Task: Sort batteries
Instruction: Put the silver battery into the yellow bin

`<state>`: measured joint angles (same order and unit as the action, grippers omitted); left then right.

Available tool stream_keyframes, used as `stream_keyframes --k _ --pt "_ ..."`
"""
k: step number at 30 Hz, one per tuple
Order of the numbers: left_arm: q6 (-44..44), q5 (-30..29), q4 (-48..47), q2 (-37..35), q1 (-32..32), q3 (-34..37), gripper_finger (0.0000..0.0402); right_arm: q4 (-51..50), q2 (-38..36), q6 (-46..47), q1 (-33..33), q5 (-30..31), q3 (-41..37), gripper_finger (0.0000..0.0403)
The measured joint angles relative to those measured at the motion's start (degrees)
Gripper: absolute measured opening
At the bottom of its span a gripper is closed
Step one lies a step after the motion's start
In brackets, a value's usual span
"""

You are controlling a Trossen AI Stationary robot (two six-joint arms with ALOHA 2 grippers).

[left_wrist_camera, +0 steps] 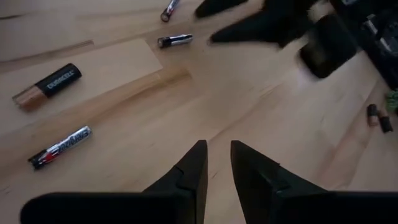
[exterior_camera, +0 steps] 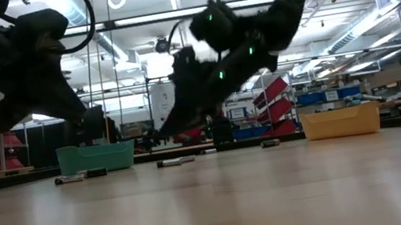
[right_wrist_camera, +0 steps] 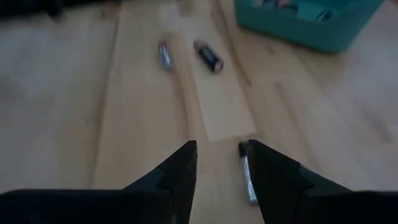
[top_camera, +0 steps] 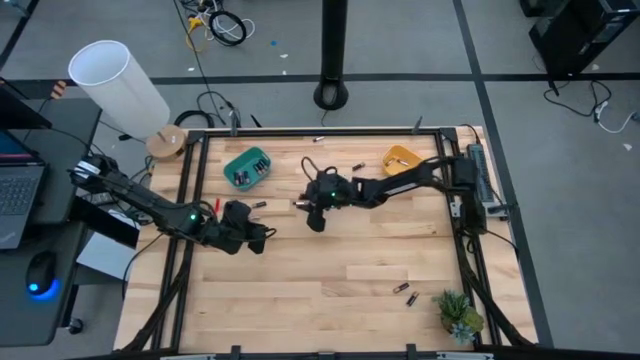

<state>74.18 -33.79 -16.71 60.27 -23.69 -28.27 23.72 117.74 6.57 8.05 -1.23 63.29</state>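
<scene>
The left gripper (top_camera: pixel 262 238) is hovering over the left-centre of the wooden surface (top_camera: pixel 330 270); its fingers (left_wrist_camera: pixel 194 167) are standing slightly parted with bare wood showing through the narrow gap, so it is pinching nothing. The right gripper (top_camera: pixel 312 218) is hanging near the middle of the surface, to the right of the teal bin (top_camera: pixel 247 166); its fingers (right_wrist_camera: pixel 180 168) are spread and carrying nothing, and a slim battery (right_wrist_camera: pixel 247 174) is lying on the wood just beside one fingertip; whether they are touching I cannot tell.

The batteries are lying in several groups. A Duracell cell (left_wrist_camera: pixel 48 86) and a slim silver-and-red cell (left_wrist_camera: pixel 60 147) are resting loose ahead of the left gripper; two more small cells (left_wrist_camera: pixel 175 40) are lying farther off, toward the other arm. Ahead of the right gripper, a silvery cell (right_wrist_camera: pixel 165 55) and a dark cell (right_wrist_camera: pixel 209 56) are lying side by side and apart, short of the teal bin. A pair (top_camera: pixel 405 292) is sitting well apart near the front right, close to a small plant (top_camera: pixel 458 315). The teal bin is already holding some items; the orange bin (top_camera: pixel 402 158) is standing at the far right, at least one battery lying inside it.

Judgement: sorting is partly done; each arm appears to be positioned low over loose cells in order to line up a pick; the right gripper seems nearest to one, given the cell beside its finger. Small round cells are likely to roll if nudged.
</scene>
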Motion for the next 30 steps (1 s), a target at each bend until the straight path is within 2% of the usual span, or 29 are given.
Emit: stream_keyframes --k 5,11,16,25,27,30 --pt "0.0 0.0 0.9 0.0 0.0 0.0 0.0081 5.1 4.9 -3.9 -1.1 1.5 0.0 0.0151" --pt "-0.1 -0.1 2.3 0.0 -0.1 0.0 0.0081 7.3 4.9 -6.5 -1.5 5.1 0.0 0.0150" --pt "-0.1 -0.5 1.9 0.0 -0.1 -0.1 0.0081 11.2 5.8 -6.4 -0.7 5.2 0.0 0.0150" --pt "-0.1 -0.8 1.6 0.0 -0.1 -0.1 0.0081 11.0 10.8 -3.5 0.2 2.8 0.4 0.0149" --pt "0.0 -0.8 2.0 0.0 -0.1 -0.1 0.0081 11.1 11.0 -3.6 0.1 3.2 0.4 0.0144" --pt "0.0 -0.8 1.9 0.0 -0.1 -0.1 0.0081 10.2 11.1 -3.6 0.1 3.1 0.4 0.0111"
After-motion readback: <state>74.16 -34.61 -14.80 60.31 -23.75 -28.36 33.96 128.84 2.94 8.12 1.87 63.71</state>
